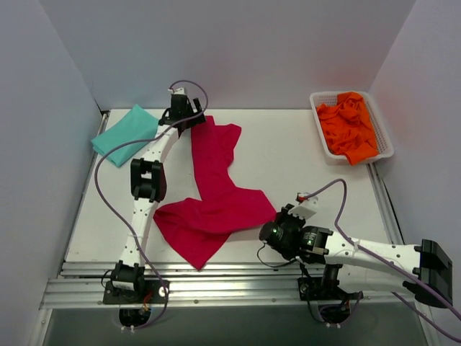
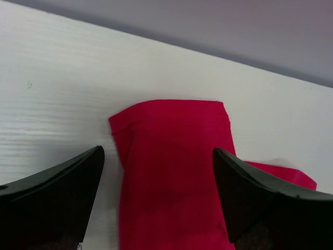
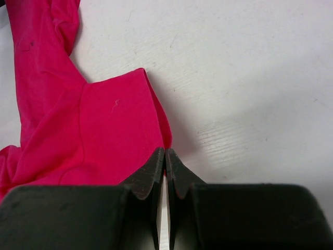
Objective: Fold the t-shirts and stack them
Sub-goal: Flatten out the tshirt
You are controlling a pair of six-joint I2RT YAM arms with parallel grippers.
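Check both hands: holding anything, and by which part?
Left hand open over the far end of the red shirt, holding nothing. Right hand shut at its near right edge; a pinch cannot be told.

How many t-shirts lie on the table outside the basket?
2: a folded teal t-shirt at the far-left corner and a crimson t-shirt spread across the middle. More may hide in the orange cloth bunched in the basket.
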